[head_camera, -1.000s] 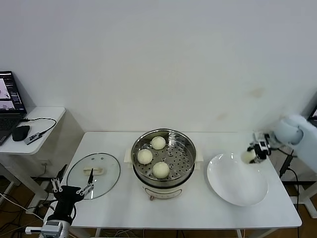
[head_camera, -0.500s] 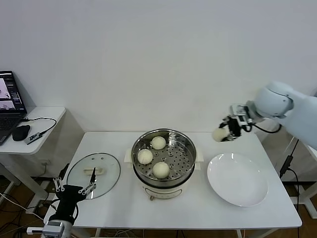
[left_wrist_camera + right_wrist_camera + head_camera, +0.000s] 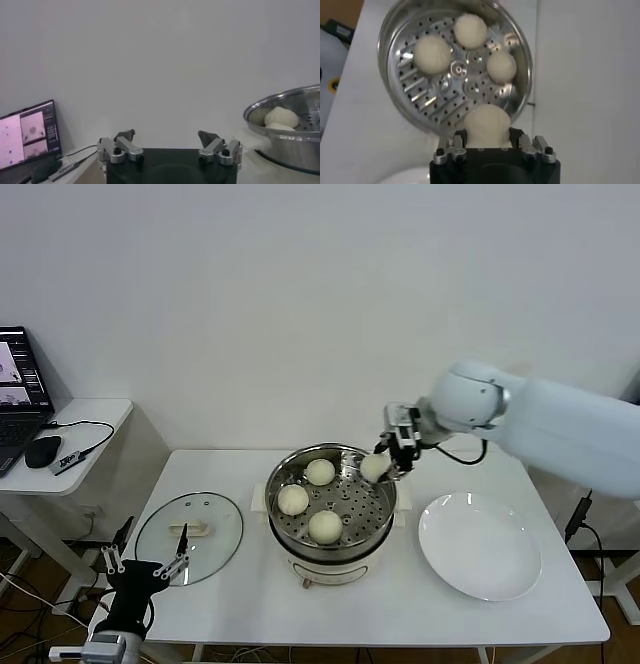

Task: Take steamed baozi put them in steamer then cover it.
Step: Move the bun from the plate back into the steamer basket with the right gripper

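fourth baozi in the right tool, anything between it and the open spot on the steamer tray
Nothing visible does. The right tool holds the baozi over the steamer by its right rim. The three buns inside sit left and middle, and the glass lid lies on the table, off to the left.

Pale cream baozi [image 3: 322, 472] lie on the shiny steel, hole-dotted tray of the steamer [image 3: 375, 514], whose base is cream-white. Right of the steamer, the plate [image 3: 480, 546] is plain white.
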{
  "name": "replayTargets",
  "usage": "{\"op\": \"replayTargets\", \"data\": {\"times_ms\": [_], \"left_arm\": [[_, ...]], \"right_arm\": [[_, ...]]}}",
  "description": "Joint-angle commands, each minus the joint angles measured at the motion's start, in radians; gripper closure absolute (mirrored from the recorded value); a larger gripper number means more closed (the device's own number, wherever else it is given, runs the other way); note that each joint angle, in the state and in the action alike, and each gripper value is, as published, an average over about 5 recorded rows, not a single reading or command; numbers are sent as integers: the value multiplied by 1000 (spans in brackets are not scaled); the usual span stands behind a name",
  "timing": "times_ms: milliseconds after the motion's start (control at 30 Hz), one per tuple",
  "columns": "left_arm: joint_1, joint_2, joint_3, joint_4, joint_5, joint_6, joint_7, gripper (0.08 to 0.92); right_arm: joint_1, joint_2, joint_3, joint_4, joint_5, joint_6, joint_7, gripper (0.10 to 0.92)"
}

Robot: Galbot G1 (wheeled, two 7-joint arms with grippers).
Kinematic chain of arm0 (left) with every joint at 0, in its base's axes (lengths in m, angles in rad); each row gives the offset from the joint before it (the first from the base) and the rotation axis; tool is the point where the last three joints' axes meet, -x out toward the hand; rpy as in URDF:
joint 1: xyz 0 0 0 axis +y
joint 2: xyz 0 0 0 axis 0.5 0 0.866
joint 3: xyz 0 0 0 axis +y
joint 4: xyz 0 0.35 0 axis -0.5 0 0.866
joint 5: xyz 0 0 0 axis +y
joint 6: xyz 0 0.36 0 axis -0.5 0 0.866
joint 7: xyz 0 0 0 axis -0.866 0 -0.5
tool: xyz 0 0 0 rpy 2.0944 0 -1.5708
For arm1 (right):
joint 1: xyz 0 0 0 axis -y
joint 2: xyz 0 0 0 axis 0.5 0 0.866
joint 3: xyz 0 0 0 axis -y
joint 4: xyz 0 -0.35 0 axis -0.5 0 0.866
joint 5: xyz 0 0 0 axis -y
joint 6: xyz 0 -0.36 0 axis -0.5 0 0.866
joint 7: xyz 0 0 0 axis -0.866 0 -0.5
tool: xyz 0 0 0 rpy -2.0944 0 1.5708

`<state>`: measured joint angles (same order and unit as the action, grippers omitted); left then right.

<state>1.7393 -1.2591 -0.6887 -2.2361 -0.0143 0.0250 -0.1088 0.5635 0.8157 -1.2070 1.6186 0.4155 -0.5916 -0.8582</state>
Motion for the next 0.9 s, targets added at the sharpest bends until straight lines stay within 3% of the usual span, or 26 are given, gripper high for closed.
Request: {"op": "replayTargets", "data": {"times_ms": [33,400,900], "left_arm": [[1,-8,-1,4,0,-2,-1,177],[0,-11,-11,12,0,-9,-6,177],[-4,-8,-11,19,-1,-13,-7,177]], "right_arm": [[-117,155,-22,-79,9,-101,85,482],[-189,194,19,-176,-66,-96,94,482],[-211,217,33,-194,-78,-109,105,481]]}}
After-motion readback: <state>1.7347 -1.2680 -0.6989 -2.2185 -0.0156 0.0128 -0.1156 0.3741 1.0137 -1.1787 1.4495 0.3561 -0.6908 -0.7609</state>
